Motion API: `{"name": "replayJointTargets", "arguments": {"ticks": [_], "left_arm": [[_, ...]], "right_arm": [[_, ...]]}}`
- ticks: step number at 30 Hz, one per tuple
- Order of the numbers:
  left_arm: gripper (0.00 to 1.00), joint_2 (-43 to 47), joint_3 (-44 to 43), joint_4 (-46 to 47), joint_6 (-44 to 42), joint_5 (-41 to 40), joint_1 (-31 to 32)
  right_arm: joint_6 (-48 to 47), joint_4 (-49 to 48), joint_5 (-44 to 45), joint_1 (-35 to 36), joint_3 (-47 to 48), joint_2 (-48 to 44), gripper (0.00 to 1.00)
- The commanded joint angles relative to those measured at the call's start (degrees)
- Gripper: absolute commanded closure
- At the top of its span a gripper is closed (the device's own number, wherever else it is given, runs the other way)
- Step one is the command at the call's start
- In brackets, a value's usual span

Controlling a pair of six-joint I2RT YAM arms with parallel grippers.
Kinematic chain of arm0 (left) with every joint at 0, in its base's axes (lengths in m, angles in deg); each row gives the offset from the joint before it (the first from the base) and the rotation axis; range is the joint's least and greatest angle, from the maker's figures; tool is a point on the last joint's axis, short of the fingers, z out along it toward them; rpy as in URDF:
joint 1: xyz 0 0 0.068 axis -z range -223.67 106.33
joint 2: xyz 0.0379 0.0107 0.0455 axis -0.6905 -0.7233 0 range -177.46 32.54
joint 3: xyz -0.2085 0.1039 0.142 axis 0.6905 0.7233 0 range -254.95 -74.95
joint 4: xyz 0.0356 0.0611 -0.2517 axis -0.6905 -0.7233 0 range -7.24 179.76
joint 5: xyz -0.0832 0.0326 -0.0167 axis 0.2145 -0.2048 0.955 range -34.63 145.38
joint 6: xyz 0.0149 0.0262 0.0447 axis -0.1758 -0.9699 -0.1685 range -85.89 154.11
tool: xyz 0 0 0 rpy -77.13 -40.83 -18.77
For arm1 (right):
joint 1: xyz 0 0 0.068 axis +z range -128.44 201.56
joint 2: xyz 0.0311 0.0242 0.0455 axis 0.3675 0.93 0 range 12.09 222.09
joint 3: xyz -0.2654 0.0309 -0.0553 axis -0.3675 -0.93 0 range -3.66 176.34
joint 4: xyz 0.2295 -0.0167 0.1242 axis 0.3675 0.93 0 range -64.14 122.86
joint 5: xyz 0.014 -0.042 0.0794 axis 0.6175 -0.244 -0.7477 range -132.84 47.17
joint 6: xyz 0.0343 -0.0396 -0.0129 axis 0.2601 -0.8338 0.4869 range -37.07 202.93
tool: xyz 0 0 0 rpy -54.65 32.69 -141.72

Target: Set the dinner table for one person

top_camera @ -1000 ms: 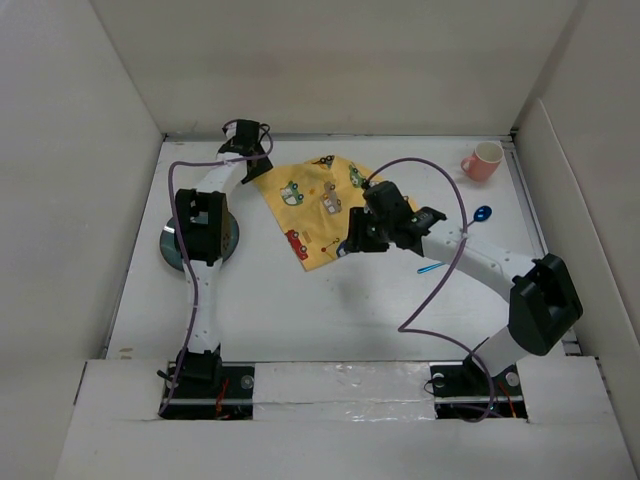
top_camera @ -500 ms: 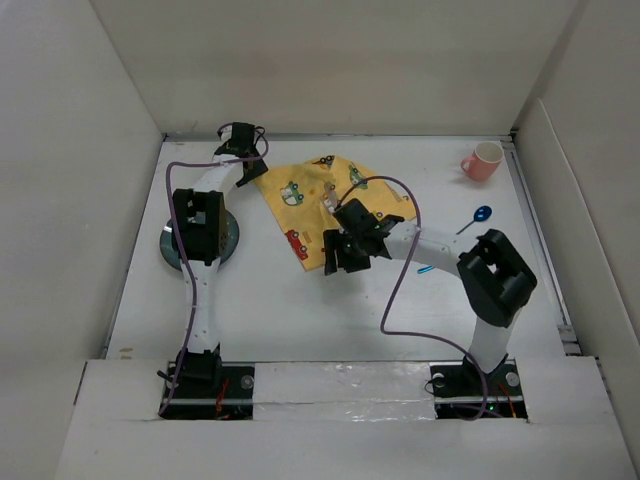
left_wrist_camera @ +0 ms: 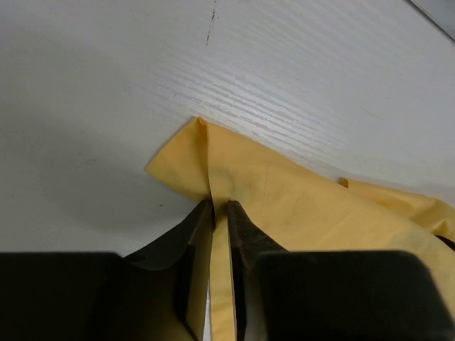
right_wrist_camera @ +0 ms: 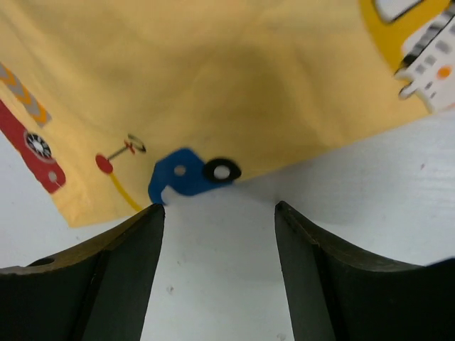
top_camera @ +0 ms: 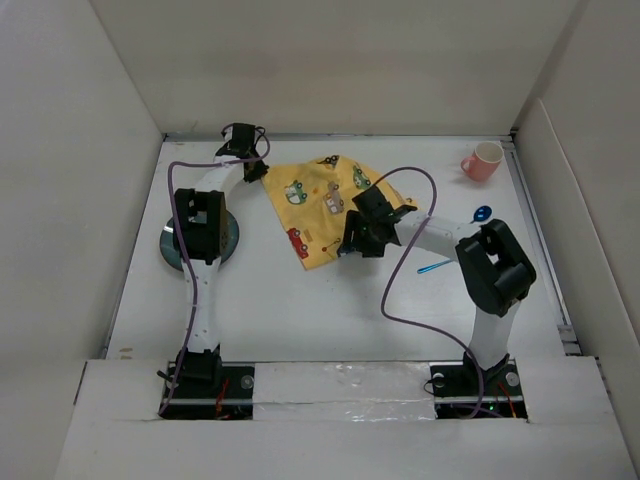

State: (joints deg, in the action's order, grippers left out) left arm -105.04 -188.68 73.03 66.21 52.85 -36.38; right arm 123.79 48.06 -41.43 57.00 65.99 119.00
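My left gripper (left_wrist_camera: 219,207), stretched far, pinches the yellow cloth (left_wrist_camera: 306,206). My right gripper (right_wrist_camera: 219,212) hovers wide over its edge.

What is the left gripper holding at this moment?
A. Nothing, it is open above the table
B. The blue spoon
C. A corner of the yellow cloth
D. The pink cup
C: in the left wrist view the left gripper is pinched shut on a fold at the corner of the cloth.

Top cam overhead, far; wrist cams close, downward; all share cloth (top_camera: 320,200) (diff. edges).
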Motion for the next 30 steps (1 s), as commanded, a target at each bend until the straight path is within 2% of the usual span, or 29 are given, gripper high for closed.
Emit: {"name": "replayJointTargets", "arguments": {"ticks": [1,3,4,6,7,9,15,18,26,30], "left_arm": [[0.92,-0.3,-1.8,0.5,0.9,2.2,-0.3],[1.0,0.4,-1.4,0.7,1.0,2.2,-0.3],[1.0,0.7,-1.3,1.0,1.0,2.2,-0.3],[1.0,1.8,-0.3,2.0,1.0,4.2,-0.3],[1.0,3.1,0.8,3.4,1.1,4.9,-0.3],[1.0,4.8,1.9,4.8,1.4,5.5,-0.3],[1.0,16.2,5.8,10.7,3.2,8.0,-2.0],[1.0,22.3,5.4,12.0,4.3,8.9,-2.7],[1.0,39.6,13.1,19.2,6.8,11.1,-3.9],[1.0,44.6,19.8,20.8,7.1,12.5,-3.3]], "right_arm": [[1.8,-5.3,0.0,-1.8,0.8,2.2,0.33],[1.9,-8.7,-0.8,-2.8,1.0,2.6,0.36],[1.9,-10.1,-1.0,-2.8,1.0,2.9,0.38],[1.7,-14.3,-0.9,-3.9,1.0,3.5,0.6],[1.5,-14.7,-0.3,-3.9,1.5,3.7,0.83],[0.7,-14.6,2.5,-4.5,3.6,3.7,0.99],[-6.5,-11.1,5.7,-6.6,10.5,-4.4,1.0],[-11.1,-4.3,5.5,-7.9,17.0,-7.1,1.0],[-19.3,23.9,-1.0,-12.1,51.1,-7.3,1.0],[-22.5,27.6,-3.8,-16.3,57.3,-4.4,1.0]]}}
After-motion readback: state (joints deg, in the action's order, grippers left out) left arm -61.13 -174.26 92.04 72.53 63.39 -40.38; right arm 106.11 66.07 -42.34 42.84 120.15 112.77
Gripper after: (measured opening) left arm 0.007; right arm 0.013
